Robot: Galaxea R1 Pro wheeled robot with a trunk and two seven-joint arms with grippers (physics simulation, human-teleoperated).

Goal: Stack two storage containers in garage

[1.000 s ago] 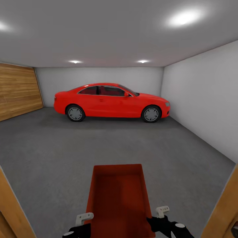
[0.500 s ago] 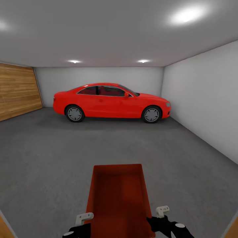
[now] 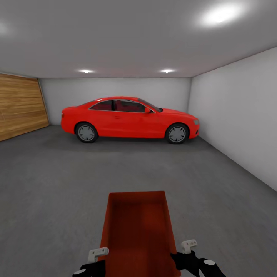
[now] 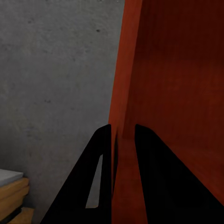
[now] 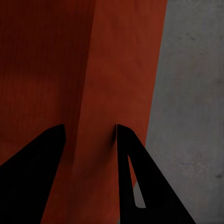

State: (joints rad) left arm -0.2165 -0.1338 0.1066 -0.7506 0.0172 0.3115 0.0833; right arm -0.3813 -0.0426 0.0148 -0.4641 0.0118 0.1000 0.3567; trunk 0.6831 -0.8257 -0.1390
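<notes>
One orange-red storage container (image 3: 136,231) hangs low in front of me over the garage's dark grey concrete floor (image 3: 54,184), held between both arms. My left gripper (image 3: 98,254) pinches the container's left wall; in the left wrist view its dark fingers (image 4: 103,154) straddle that thin wall (image 4: 122,93). My right gripper (image 3: 188,246) grips the right wall, and the right wrist view shows its fingers (image 5: 125,144) on either side of the wall (image 5: 116,70). The container's inside looks empty.
A red car (image 3: 129,119) is parked across the far end, in front of the pale grey back wall. A horizontal wooden-slat door (image 3: 19,105) fills the left side. A plain grey wall (image 3: 238,115) runs along the right.
The view has advanced into the garage: the wooden door-frame edges at the lower corners have slid out of the picture. Container and grippers keep the same place in the view.
</notes>
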